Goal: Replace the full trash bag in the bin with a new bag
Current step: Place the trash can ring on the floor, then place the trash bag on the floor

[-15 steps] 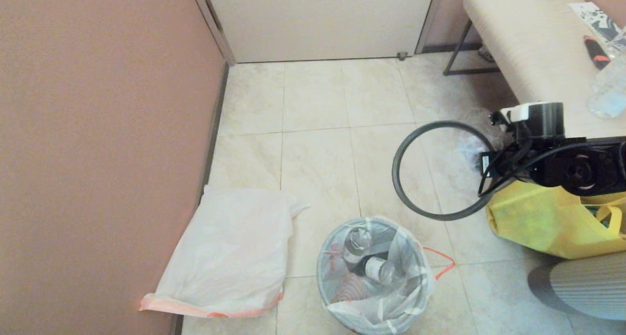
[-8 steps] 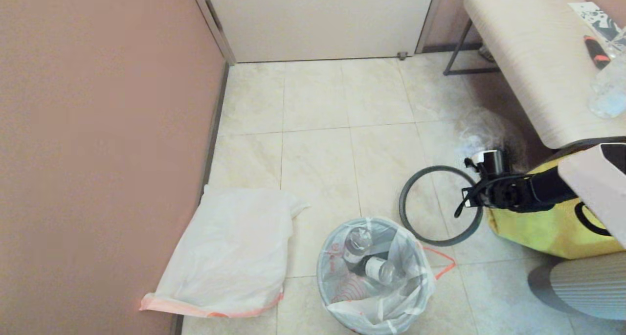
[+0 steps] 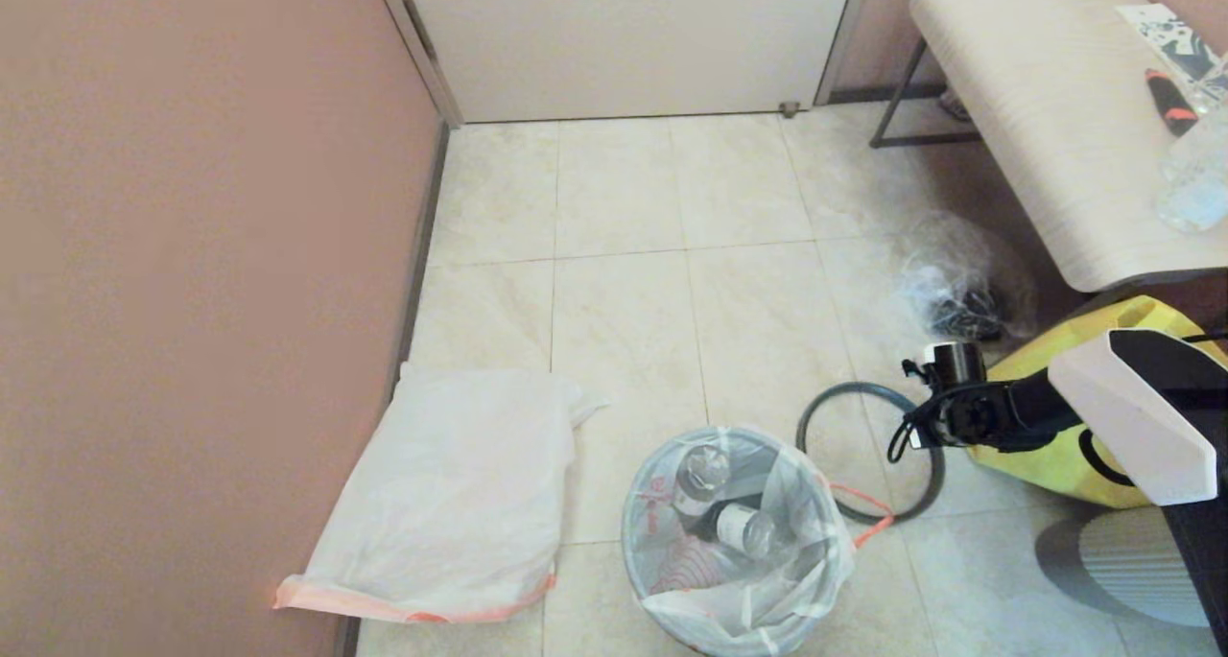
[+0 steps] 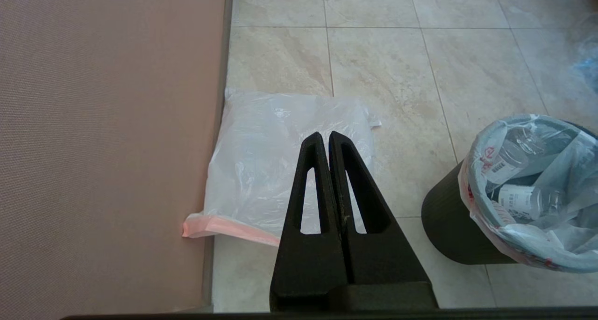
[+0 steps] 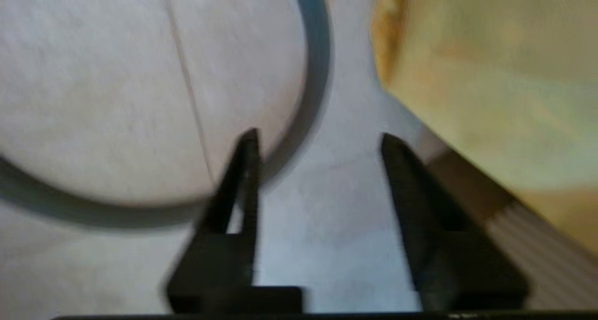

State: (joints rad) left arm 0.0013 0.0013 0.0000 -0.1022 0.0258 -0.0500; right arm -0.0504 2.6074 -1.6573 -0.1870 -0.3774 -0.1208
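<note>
The full trash bag [image 3: 739, 532], white and lumpy with clear bottles, sits in the black bin [image 4: 448, 226], its orange-red drawstring [image 3: 863, 513] trailing onto the floor. The bin's grey ring [image 3: 800, 436] lies flat on the tiles just right of the bin. My right gripper [image 3: 916, 436] hangs low over the ring's right side. It stands open in the right wrist view [image 5: 317, 135], with one finger beside the ring [image 5: 317, 67] and nothing between the fingers. The new bag [image 3: 460, 494] lies flat by the wall. My left gripper [image 4: 324, 135] is shut and empty above the new bag [image 4: 275, 156].
A yellow tote [image 3: 1055, 446] stands right behind my right arm. A clear bag with dark items [image 3: 964, 283] lies under the pale bench [image 3: 1036, 91]. The pink wall [image 3: 192, 254] runs along the left. Bare tiles stretch toward the door.
My right arm came down and toward the bin with the ring. The ring now lies on the floor and the gripper has let go of it.
</note>
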